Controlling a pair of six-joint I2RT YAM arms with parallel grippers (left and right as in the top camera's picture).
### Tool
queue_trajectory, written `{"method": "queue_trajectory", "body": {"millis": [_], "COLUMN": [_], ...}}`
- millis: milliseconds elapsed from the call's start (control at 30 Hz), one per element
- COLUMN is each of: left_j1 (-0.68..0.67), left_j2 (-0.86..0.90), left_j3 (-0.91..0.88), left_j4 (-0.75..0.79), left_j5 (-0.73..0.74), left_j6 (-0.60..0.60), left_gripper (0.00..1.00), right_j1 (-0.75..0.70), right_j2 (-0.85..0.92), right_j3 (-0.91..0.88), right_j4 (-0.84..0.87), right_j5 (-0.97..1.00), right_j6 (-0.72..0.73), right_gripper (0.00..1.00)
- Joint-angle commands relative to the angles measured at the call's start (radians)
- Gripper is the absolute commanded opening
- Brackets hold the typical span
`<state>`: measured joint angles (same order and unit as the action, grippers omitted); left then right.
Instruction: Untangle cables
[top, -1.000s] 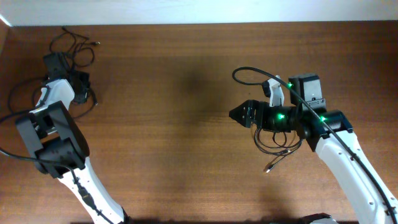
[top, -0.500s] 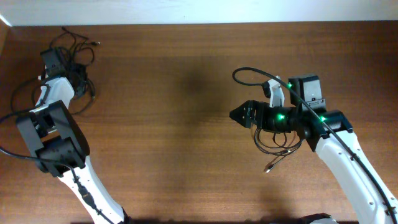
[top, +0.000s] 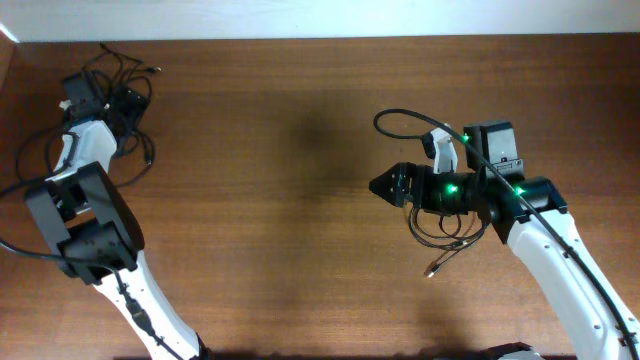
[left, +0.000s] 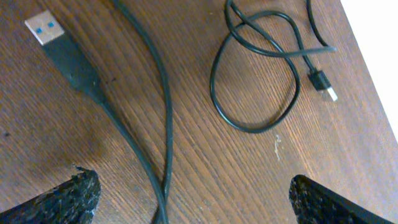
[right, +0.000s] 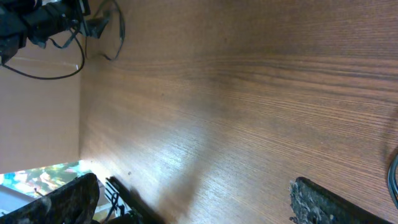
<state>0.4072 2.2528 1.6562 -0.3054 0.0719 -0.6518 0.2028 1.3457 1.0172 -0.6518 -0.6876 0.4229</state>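
Observation:
Several thin black cables (top: 128, 82) lie in a loose heap at the table's far left corner. My left gripper (top: 84, 92) hovers over them, open. In the left wrist view, two cable strands (left: 163, 155) cross on the wood between its spread fingertips (left: 69, 198), touching neither. One strand ends in a USB plug (left: 42, 30), and a looped strand with a small plug (left: 322, 81) lies further off. Another cable (top: 447, 232) lies coiled under my right arm, its plug (top: 432, 270) pointing toward the near edge. My right gripper (top: 380, 184) points left, open and empty over bare wood (right: 205, 124).
The table's far edge (top: 320, 40) meets a pale wall close behind the left heap. Thicker black arm wires (top: 25, 165) loop off the left side. In the right wrist view the left arm and the heap (right: 99, 28) show far off.
My left gripper has opened and has shifted slightly toward the far edge. The right arm has not moved.

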Motion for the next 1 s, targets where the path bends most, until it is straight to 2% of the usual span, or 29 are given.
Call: {"method": "queue_trajectory", "body": {"millis": [0, 100, 200, 267, 367, 433, 567, 700, 900, 967], "left_j1": [0.003, 0.003, 0.003, -0.005, -0.048, -0.097, -0.234, -0.421, -0.686, -0.776], "left_j2": [-0.134, -0.262, -0.413, -0.47, -0.539, -0.565, -0.568, -0.568, -0.566, -0.561], "left_j3": [0.028, 0.028, 0.028, 0.028, 0.028, 0.028, 0.027, 0.027, 0.026, 0.027], "left_j4": [-0.04, -0.159, -0.407, -0.489, -0.539, -0.587, -0.702, -0.804, -0.823, -0.812], "left_j5": [0.006, 0.073, 0.283, 0.374, 0.598, 0.666, 0.635, 0.445, 0.332, 0.27], "left_j6": [0.101, 0.101, 0.101, 0.119, 0.309, 0.382, 0.483, 0.486, 0.49, 0.489], "left_gripper": [0.98, 0.98, 0.99, 0.99, 0.99, 0.99, 0.99, 0.99, 0.88, 0.78], "right_j1": [0.006, 0.006, 0.006, 0.006, -0.007, -0.031, -0.133, -0.322, -0.549, -0.579], "right_j2": [0.003, 0.003, 0.002, 0.001, -0.027, -0.059, -0.163, -0.3, -0.38, -0.375], "right_j3": [0.004, 0.004, 0.004, 0.004, 0.004, 0.004, 0.004, 0.004, 0.004, 0.004], "right_j4": [0.008, 0.012, 0.008, 0.008, -0.006, -0.032, -0.139, -0.281, -0.472, -0.513], "right_j5": [0.012, 0.011, -0.003, -0.016, -0.015, -0.015, -0.014, 0.03, 0.124, 0.124], "right_j6": [-0.003, -0.003, 0.004, 0.004, 0.004, 0.004, -0.007, -0.031, -0.106, -0.125], "right_gripper": [0.98, 0.99, 0.98, 0.98, 0.98, 0.98, 0.98, 0.98, 0.98, 0.98]}}
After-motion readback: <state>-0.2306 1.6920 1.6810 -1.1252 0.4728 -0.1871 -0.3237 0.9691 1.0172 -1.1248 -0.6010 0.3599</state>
